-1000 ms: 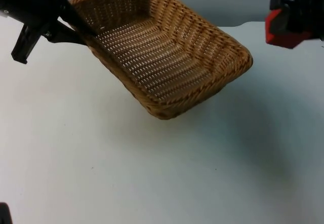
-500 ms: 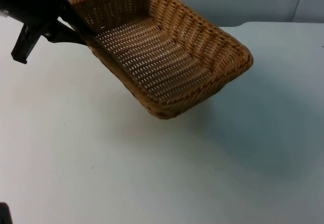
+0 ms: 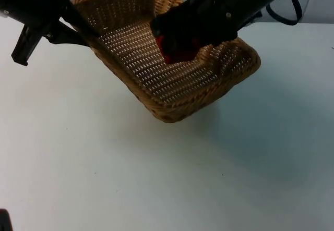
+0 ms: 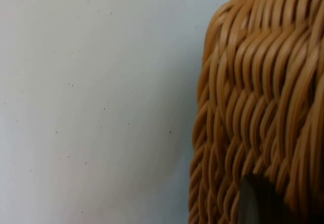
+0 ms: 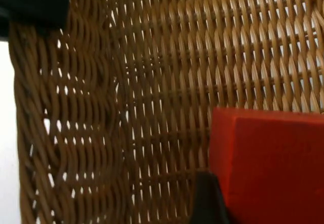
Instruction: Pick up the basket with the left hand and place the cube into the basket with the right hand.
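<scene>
— Where is the cube (image 3: 177,47) from where you stand?

— Inside the basket (image 3: 156,69), over the woven floor and close to the far wall, just under the right gripper (image 3: 180,46). The right wrist view has a black fingertip against the cube's near face, so I take the fingers to be clamped on it; whether it touches the weave I cannot tell.

— And the basket itself?

— Off the table (image 3: 156,179), tilted, its near corner hanging lowest over its own shadow. The left gripper (image 3: 86,33) is shut on the rim at the corner farthest from the cube.

— How do you think these things handle?

— The cube looks stiff and flat-sided, probably light, easy to pinch across two opposite faces as it is now. The basket reads as light, springy wicker; the rim is the thickest, firmest part, so that is the sensible place to grip. Held at one corner only, it could tip or swing if the cube drops hard.

— So a soft release?

— I would say so, low over the basket's floor.
</scene>
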